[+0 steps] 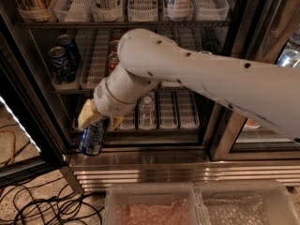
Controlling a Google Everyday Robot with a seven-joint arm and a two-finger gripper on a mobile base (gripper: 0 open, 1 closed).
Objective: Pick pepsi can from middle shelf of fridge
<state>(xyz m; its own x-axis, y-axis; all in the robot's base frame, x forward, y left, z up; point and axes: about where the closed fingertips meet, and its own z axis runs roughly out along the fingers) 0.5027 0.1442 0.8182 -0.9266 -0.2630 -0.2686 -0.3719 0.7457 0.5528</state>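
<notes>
Your end effector [100, 119] grips the pepsi can [92, 138], tilted, low in front of the fridge [164, 170] base.

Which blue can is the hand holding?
The tilted pepsi can in the hand, low before the fridge; two other blue cans stand on the middle shelf.
</notes>
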